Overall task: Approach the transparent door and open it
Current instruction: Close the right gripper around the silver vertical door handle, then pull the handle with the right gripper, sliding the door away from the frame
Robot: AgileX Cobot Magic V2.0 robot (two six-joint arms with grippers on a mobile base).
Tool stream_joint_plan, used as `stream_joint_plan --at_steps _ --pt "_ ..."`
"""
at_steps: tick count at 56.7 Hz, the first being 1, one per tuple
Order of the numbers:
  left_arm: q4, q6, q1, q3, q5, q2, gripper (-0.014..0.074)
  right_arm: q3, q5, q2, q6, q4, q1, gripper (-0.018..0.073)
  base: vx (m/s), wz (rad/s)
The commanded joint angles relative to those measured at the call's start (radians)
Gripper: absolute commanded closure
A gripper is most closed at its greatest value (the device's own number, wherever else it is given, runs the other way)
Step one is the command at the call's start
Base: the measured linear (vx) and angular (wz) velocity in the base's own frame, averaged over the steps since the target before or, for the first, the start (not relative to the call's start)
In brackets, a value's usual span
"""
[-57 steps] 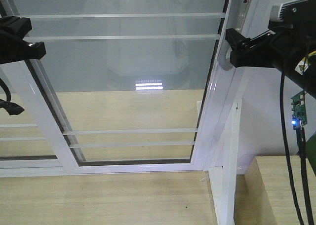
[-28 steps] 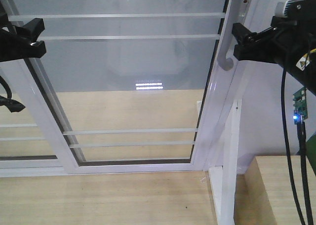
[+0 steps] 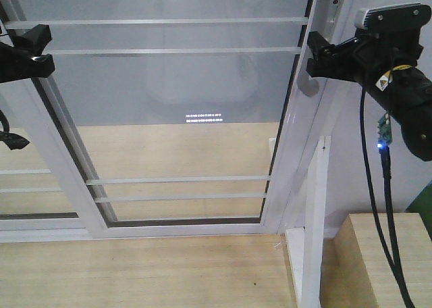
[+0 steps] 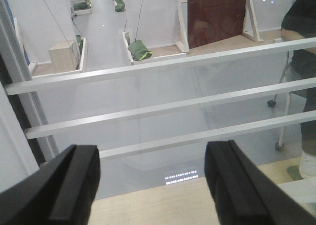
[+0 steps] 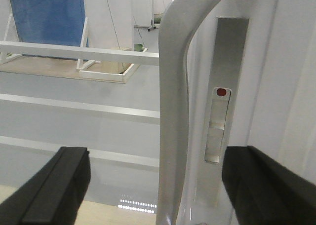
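**Door approach, handle stage.** The door (image 3: 182, 105) fills the upper scene straight ahead of the robot, its right stile beside a white post (image 3: 312, 207). The handle (image 3: 307, 85) sits on that stile. Compared with half a second ago, the right tool (image 3: 314, 58) has shifted left, back over the handle. The wrist view shows its fingers (image 5: 54, 185) spread with the handle between them, not yet pinching. The left tool (image 4: 153, 180), also spread and empty, hovers near the door's left stile. Judged stage: grasp imminent, door not yet pulled.
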Motion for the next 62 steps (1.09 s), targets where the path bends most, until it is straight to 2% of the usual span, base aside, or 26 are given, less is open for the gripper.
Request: stream_joint_plan --at_steps 1,26,40,48,62 --pt "-0.009 0.000 -0.002 -0.035 -0.079 -0.017 0.0030 -0.077 -0.097 0.011 -0.009 0.002 -0.005 -0.0034 0.00 0.00" --pt "-0.009 0.000 -0.002 -0.035 -0.079 -0.017 0.0030 -0.270 -0.104 0.207 -0.010 0.001 -0.005 -0.0032 0.00 0.00" --pt "-0.009 0.000 -0.002 -0.035 -0.079 -0.017 0.0030 -0.322 -0.106 0.262 -0.011 0.001 -0.005 0.0017 0.00 0.00" --pt "-0.009 0.000 -0.002 -0.035 -0.079 -0.017 0.0030 -0.322 -0.123 0.262 -0.012 0.003 -0.005 0.0137 0.00 0.00" --pt "-0.009 0.000 -0.002 -0.035 -0.079 -0.017 0.0030 -0.322 -0.125 0.262 -0.036 0.003 -0.005 0.0509 0.00 0.00"
